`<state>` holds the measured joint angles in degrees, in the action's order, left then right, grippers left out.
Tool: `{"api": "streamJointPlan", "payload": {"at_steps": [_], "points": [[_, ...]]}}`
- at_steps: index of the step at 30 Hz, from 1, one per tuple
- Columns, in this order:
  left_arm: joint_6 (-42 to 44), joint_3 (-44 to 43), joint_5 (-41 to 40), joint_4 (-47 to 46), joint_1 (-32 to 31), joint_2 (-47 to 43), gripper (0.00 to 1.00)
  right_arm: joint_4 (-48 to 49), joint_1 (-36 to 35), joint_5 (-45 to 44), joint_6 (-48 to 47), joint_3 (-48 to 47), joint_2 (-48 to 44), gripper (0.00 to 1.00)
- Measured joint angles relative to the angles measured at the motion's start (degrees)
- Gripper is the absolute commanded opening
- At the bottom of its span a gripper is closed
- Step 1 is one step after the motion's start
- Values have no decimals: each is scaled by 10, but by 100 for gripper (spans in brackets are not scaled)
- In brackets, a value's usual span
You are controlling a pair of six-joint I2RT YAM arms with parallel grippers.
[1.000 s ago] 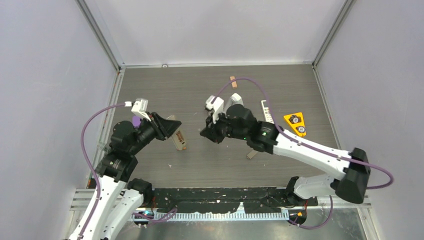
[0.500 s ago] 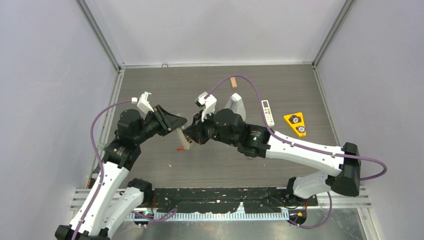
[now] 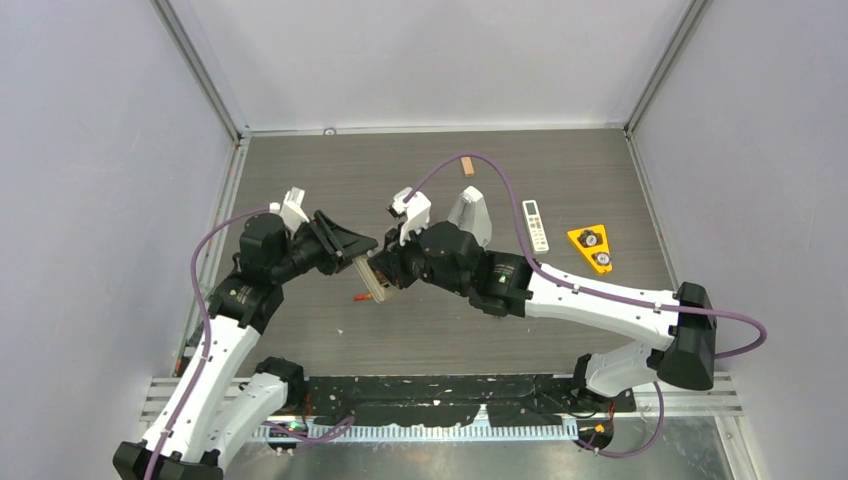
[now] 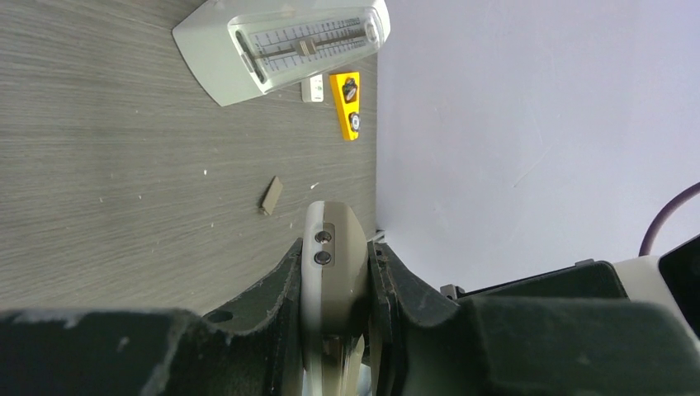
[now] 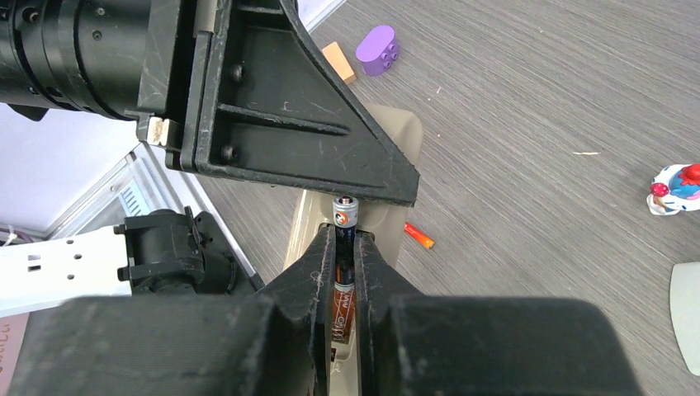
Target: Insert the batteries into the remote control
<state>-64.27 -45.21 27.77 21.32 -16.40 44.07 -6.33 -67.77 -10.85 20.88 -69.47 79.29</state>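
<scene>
The remote control (image 3: 370, 278) is a slim beige bar held off the table, with my left gripper (image 3: 360, 262) shut on its upper end. In the left wrist view its rounded end (image 4: 334, 256) sits clamped between the jaws. My right gripper (image 5: 345, 233) is shut on a dark battery (image 5: 345, 213) with an orange band. That battery lies lengthwise against the remote's beige face (image 5: 388, 219), its metal tip just under the left gripper's finger (image 5: 281, 124). A second battery (image 5: 418, 236), red-orange, lies on the table beside the remote and shows in the top view as battery (image 3: 361, 297).
A grey metronome (image 3: 471, 215), a short white remote with buttons (image 3: 536, 225) and a yellow triangle (image 3: 590, 248) sit behind the right arm. A wooden block (image 3: 467, 165) lies farther back. A purple brick (image 5: 376, 44), a small flat piece (image 4: 271, 195) and a toy figure (image 5: 677, 186) also lie on the table.
The left arm has turned the remote almost in place. The right gripper has moved left with its battery until it meets the remote. Little has shifted in the last half second.
</scene>
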Motion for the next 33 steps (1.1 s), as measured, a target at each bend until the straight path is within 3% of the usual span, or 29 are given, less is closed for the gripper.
{"api": "streamJointPlan", "payload": {"at_steps": [19,33], "points": [[-44,25,8,1,31,-10,0,-2,0,18,-10,16,0,10],[-39,27,12,17,34,-9,0,-12,-2,27,-1,21,-5,32]]}}
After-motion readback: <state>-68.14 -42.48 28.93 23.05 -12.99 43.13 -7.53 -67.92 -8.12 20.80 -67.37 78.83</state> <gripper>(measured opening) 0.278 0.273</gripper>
